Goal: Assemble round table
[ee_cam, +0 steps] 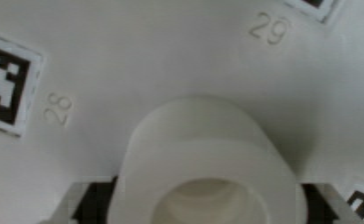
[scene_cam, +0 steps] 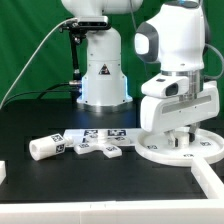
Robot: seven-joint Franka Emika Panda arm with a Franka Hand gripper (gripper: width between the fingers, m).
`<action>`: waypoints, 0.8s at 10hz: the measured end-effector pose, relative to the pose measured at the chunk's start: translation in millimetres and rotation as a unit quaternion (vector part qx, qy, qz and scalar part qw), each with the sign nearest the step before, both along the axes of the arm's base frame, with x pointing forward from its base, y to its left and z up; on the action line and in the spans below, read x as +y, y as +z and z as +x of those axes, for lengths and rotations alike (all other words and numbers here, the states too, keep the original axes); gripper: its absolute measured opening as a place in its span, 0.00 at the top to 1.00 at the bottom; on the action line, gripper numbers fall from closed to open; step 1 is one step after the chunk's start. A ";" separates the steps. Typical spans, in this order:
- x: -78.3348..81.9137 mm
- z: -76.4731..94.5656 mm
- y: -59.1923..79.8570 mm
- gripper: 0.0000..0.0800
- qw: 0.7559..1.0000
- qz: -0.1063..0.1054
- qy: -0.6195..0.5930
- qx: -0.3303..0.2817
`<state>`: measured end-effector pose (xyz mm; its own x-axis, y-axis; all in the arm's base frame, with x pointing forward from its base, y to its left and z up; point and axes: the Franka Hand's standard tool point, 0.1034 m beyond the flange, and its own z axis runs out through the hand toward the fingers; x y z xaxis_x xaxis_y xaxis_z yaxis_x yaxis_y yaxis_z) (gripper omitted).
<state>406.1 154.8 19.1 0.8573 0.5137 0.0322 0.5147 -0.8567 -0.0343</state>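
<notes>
The large round rimmed disc lies flat on the black table at the exterior view's right. My gripper reaches straight down onto its middle. In the wrist view the disc fills the frame with tags at its edges. A white hollow stub rises from its middle between my gripper's dark pads, which lie against the stub's sides. The short thick cylinder lies on its side at the exterior view's left. The small cross-shaped piece lies beside it.
The marker board lies flat behind the cross-shaped piece. The robot's white base stands at the back. A white block sits in front of the disc at the exterior view's right, and another white edge shows at the left.
</notes>
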 end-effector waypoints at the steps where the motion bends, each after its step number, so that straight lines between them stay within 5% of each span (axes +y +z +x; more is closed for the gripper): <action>1: -4.7 4.7 15.7 0.50 1.000 -0.006 0.010 0.003; 4: -42.3 34.8 55.8 0.50 0.996 -0.020 0.083 0.017; 8: -47.8 46.0 54.9 0.50 0.995 -0.021 0.093 0.024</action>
<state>452.2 107.0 74.0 0.7473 0.6638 -0.0307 0.6632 -0.7479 -0.0287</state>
